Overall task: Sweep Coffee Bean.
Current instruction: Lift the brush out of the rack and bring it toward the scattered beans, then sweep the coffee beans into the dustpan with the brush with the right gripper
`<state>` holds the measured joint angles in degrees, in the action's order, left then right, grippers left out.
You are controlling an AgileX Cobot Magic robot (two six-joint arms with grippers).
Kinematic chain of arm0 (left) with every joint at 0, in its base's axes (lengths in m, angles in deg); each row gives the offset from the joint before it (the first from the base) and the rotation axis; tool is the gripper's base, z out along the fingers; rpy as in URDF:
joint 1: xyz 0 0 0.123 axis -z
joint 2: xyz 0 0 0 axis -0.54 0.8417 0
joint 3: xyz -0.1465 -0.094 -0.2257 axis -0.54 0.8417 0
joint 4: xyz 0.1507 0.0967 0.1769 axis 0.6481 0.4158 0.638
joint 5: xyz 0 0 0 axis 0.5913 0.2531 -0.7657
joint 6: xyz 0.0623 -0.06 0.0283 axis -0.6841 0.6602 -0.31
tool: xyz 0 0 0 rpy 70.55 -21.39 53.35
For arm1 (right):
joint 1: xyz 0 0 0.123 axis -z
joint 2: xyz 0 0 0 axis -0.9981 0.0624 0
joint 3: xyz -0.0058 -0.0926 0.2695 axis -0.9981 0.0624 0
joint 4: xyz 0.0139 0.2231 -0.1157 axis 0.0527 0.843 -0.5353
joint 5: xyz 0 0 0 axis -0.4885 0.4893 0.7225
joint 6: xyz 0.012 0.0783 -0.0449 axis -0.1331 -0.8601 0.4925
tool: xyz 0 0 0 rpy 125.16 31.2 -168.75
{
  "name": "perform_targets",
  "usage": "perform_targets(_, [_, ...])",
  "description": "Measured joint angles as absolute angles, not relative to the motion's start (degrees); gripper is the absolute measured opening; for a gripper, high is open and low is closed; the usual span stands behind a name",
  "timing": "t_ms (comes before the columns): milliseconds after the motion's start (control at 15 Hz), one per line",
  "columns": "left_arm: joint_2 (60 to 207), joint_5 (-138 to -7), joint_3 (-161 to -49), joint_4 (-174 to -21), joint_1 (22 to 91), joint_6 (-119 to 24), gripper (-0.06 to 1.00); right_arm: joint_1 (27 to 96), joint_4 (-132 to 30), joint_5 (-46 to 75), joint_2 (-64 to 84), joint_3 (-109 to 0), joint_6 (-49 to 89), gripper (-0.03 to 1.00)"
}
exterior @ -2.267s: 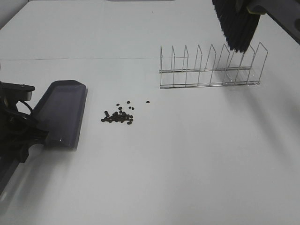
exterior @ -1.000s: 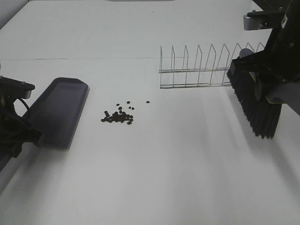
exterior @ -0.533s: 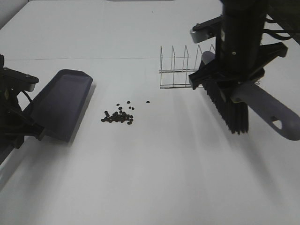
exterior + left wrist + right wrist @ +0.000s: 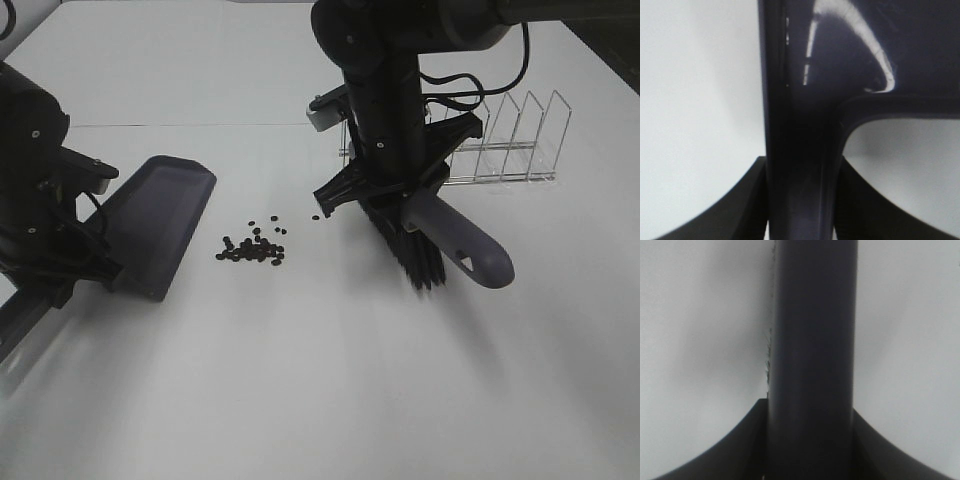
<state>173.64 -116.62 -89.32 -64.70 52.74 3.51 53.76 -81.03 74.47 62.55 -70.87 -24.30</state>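
Note:
A small pile of dark coffee beans (image 4: pixel 252 247) lies on the white table, with one stray bean (image 4: pixel 315 215) to its right. My left gripper (image 4: pixel 88 272) is shut on the handle of the purple-grey dustpan (image 4: pixel 158 222), which sits left of the beans with its mouth toward them; the handle fills the left wrist view (image 4: pixel 800 150). My right gripper (image 4: pixel 400 195) is shut on the brush (image 4: pixel 445 240), held right of the beans, bristles (image 4: pixel 412 258) pointing down at the table. The brush handle fills the right wrist view (image 4: pixel 812 360).
A wire dish rack (image 4: pixel 505 140) stands at the back right, partly behind my right arm. The white table (image 4: pixel 300 380) stretches toward the front.
My right arm has carried the brush leftward and down, from the far right to just right of the beans. The left arm has shifted the dustpan slightly right and back.

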Motion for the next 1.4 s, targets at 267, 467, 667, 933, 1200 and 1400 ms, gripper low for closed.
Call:
perform_targets(267, [175.99,-116.11,-89.95,-64.3,55.54,3.51,0.33,53.76,-80.0,74.81,66.73,-74.65,-22.87,0.36])
perform_targets(467, [176.51,-116.11,-90.13,-64.76,56.86,3.51,0.33,53.71,-74.56,74.75,68.74,-77.17,-20.0,0.36])
perform_targets(667, [176.51,-116.22,-90.13,-65.22,56.92,3.51,0.33,53.71,-71.92,74.98,70.17,-79.69,-17.77,0.36])
perform_targets(933, [176.62,-116.45,-90.13,-65.68,56.92,3.39,0.33,53.71,-68.88,75.79,72.86,-83.81,-13.07,0.36])
perform_targets(1200, [176.62,-116.79,-90.13,-67.28,56.92,1.56,0.33,53.71,-61.55,72.35,74.47,-84.16,-10.89,0.36])
perform_targets(1400, [176.62,-117.42,-90.13,-68.89,56.92,1.16,0.33,53.71,-53.41,67.54,76.82,-86.22,-8.77,0.36])
